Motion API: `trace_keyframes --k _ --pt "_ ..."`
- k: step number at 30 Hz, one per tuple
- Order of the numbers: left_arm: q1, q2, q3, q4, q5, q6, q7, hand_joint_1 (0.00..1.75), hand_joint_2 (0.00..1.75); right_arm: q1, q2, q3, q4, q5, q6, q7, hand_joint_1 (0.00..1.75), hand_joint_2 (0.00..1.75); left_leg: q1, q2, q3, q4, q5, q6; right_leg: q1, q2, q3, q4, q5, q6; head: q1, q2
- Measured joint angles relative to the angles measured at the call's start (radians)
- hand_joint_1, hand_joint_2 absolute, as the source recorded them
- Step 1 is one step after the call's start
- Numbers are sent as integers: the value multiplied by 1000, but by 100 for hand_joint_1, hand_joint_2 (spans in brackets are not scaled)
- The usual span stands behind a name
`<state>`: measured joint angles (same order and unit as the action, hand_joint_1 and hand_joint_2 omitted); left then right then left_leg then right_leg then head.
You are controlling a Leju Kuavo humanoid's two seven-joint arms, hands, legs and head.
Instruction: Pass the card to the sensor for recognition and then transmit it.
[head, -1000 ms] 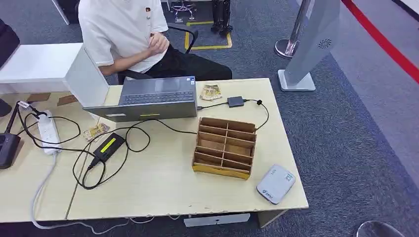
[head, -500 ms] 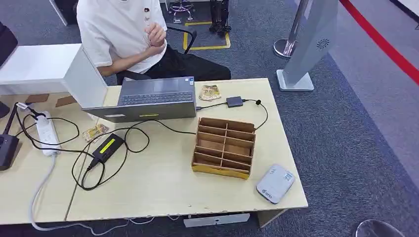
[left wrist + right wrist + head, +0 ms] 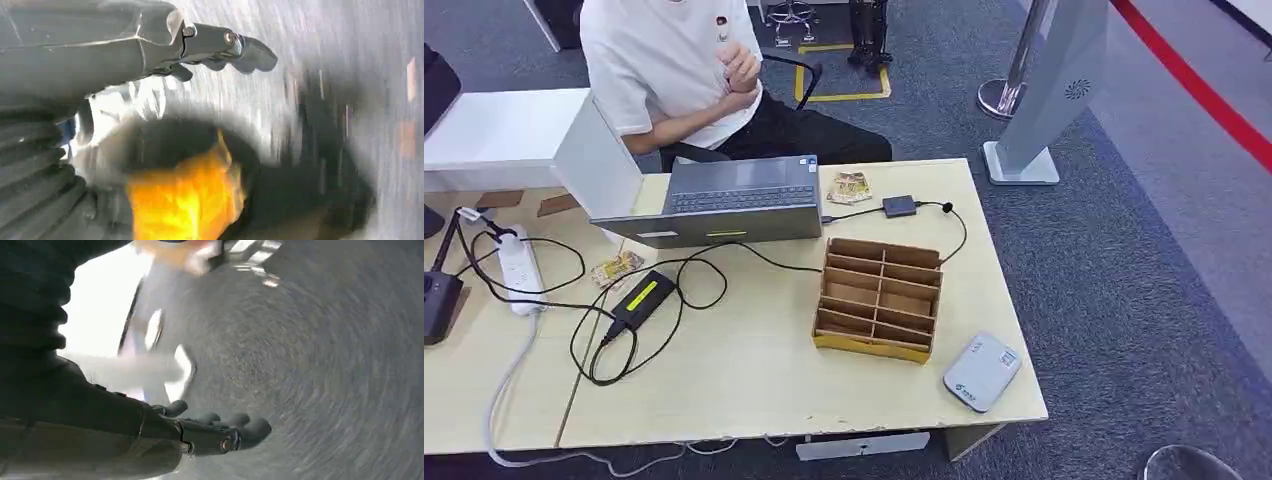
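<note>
Card reader: untouched at the desk corner, unmoved since a second ago. Left hand, right hand: empty, fingers loosely extended, hanging. Task unstarted.

No text can be read. The white card reader on the bench carries a small blue mark, and the black power brick a yellow label, both too small to make out.

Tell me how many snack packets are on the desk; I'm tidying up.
2. One snack packet lies to the right of the laptop, near the far edge; the other lies beside the power strip. Others may be hidden.
</note>
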<state>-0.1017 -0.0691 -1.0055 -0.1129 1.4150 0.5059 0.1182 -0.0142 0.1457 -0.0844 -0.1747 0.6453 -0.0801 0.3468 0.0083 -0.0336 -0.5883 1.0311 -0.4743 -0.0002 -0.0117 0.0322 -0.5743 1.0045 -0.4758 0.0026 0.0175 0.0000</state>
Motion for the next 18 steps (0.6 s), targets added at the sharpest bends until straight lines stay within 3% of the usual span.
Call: trace_keyframes --k 1,2,4,7,11,18 --pt "1 -2 14 0 27 88 -21 0 0 3 5 -30 -5 -31 -91 -1 0 175 0 0 0 0 0 0 0 0 0 0 0 0 0 0" --pt "2 -6 31 6 58 136 -38 0 0 7 11 -52 -5 -57 -194 -9 0 175 0 0 0 0 0 0 0 0 -1 0 0 0 -1 0" --pt "1 -11 67 24 89 186 -65 0 0 8 22 -106 -5 -82 -331 -16 0 175 0 -1 0 0 0 -1 0 0 -1 0 -1 0 0 0" --pt "2 -17 102 39 109 194 -80 0 0 9 26 -157 -8 -85 -361 -22 0 175 1 0 -1 0 0 -1 0 -1 0 0 -1 0 1 0" --pt "27 -16 173 67 149 196 -144 0 0 12 45 -226 -11 -163 -477 -62 0 175 1 1 0 0 -2 -1 1 1 1 0 -2 -1 0 0" --pt "123 11 297 90 153 197 -241 0 0 16 61 -320 -13 -183 -514 -76 0 175 1 1 1 0 -2 -2 2 1 0 0 -3 -2 0 0"
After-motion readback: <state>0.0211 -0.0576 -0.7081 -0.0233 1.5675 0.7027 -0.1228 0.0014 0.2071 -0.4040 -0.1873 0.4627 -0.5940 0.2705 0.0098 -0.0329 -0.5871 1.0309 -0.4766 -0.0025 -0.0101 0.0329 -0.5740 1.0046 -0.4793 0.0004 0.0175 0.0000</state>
